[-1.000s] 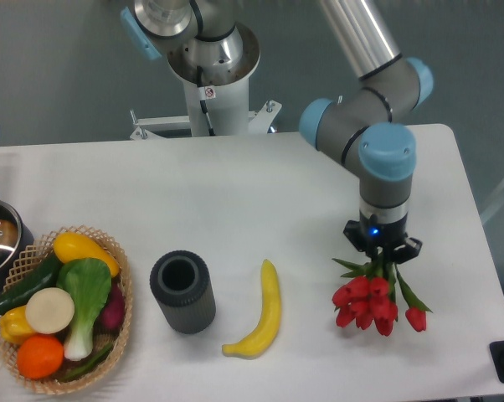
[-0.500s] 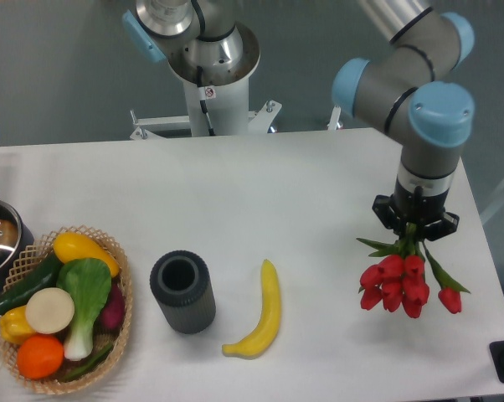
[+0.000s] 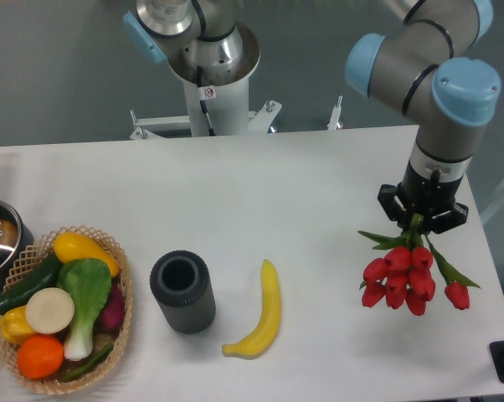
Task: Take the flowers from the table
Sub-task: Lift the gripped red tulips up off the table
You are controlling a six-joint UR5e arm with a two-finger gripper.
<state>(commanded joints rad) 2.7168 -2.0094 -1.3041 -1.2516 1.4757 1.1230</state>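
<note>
Tool [image 3: 419, 224] pinching the flowers [image 3: 409, 276] by the stems, red heads hanging down over the right part of the white surface [image 3: 260, 201] (contact with it can't be told), well right of the banana [image 3: 260, 313], dark cylinder [image 3: 182, 292], veg basket [image 3: 64, 306].

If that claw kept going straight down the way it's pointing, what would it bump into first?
The gripper points down and holds the flowers by their stems, so the red heads hanging below would likely reach the white table first. Nothing else seems to lie under it, though height is hard to judge.
</note>
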